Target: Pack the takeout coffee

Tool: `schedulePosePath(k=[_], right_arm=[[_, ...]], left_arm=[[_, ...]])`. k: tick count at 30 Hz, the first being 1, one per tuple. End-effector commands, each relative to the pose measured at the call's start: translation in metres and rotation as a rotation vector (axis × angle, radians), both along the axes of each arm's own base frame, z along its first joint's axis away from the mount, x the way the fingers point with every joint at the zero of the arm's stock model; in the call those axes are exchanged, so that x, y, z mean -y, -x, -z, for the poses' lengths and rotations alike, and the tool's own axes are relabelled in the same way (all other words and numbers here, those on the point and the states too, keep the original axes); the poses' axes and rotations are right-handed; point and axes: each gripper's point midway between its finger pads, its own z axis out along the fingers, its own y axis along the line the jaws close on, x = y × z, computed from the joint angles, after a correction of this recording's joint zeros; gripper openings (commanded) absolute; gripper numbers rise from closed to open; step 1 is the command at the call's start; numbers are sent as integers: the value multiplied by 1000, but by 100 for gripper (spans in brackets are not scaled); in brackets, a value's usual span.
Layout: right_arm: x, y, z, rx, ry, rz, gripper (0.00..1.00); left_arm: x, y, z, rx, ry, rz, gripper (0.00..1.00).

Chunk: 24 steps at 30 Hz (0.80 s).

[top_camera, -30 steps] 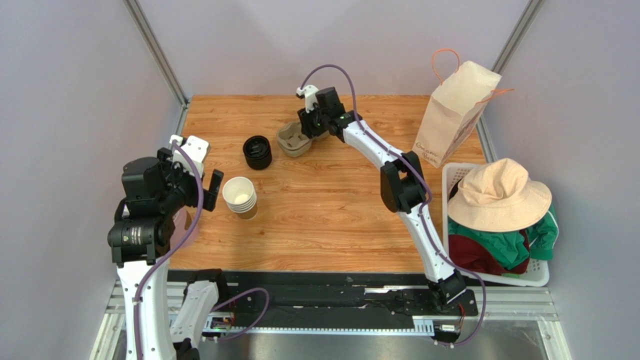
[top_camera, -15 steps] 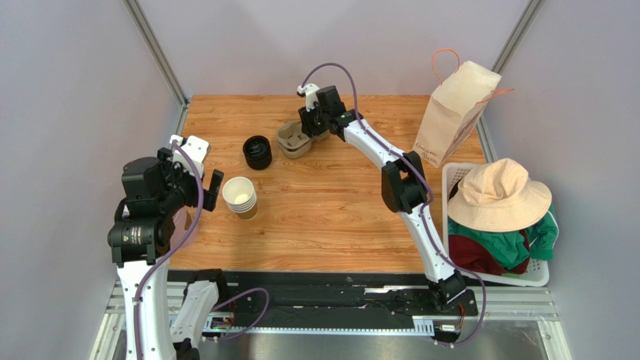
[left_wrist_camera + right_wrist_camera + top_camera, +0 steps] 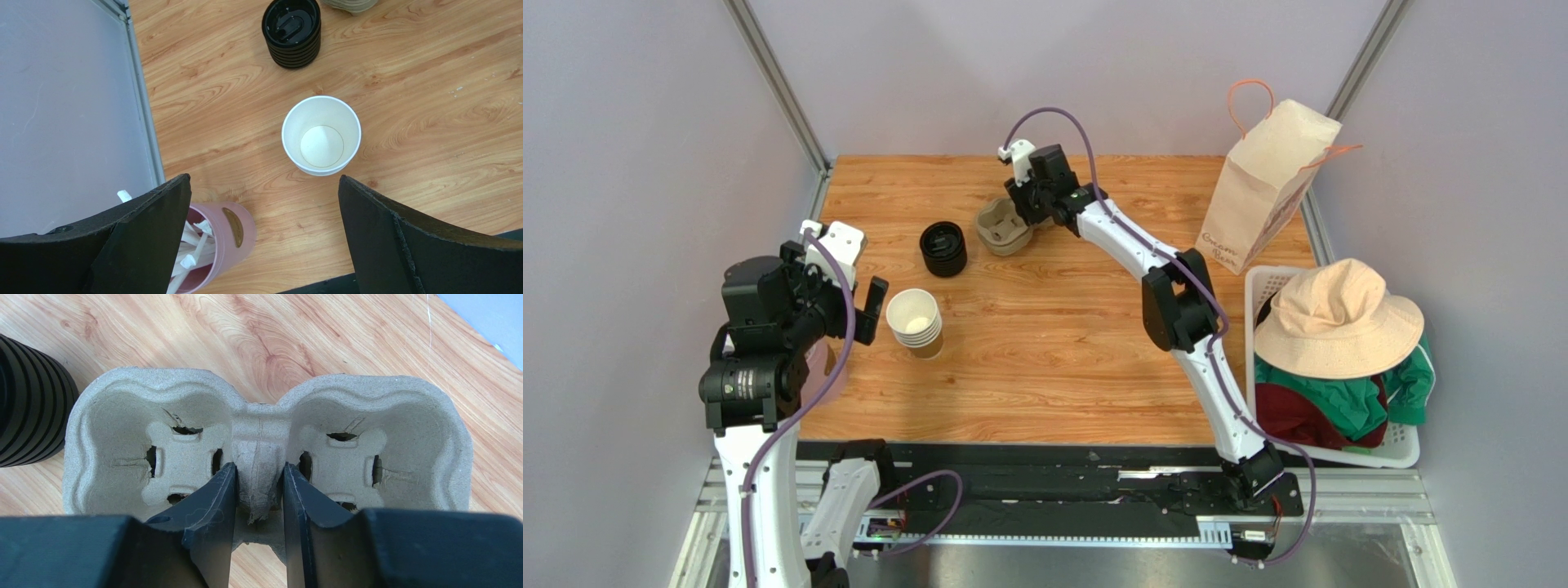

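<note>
pulp tray (image 3: 147, 386) at 11 o'clock: right end effector (image 3: 259, 471) pinches its ridge; lift level. left end effector (image 3: 264, 180) gapes.

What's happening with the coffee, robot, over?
Left gripper open above the cup stack. Right gripper pinching middle ridge of the cup carrier. No lidded coffee in view. Lid stack close beside carrier.
</note>
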Motion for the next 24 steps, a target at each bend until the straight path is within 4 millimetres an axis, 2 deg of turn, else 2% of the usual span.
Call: schedulePosePath(k=[1, 6, 10, 14, 19, 22, 24], right_arm=[[-7, -7, -79, 173, -61, 1, 33], [-9, -6, -98, 178, -103, -1, 33], [-7, -5, -105, 100, -184, 3, 34], [-5, -4, -99, 39, -227, 8, 34], [1, -8, -103, 60, -216, 32, 34], [8, -12, -123, 118, -206, 51, 33], [15, -11, -150, 159, -213, 56, 33]], left_arm=[[2, -6, -5, 25, 23, 0, 99], [1, -7, -4, 22, 23, 0, 99], [2, -6, -4, 22, 24, -1, 99], [2, -6, -4, 20, 26, 2, 99], [2, -6, -5, 24, 26, 3, 99], [5, -7, -5, 22, 35, 16, 99], [8, -9, -5, 14, 40, 36, 99]])
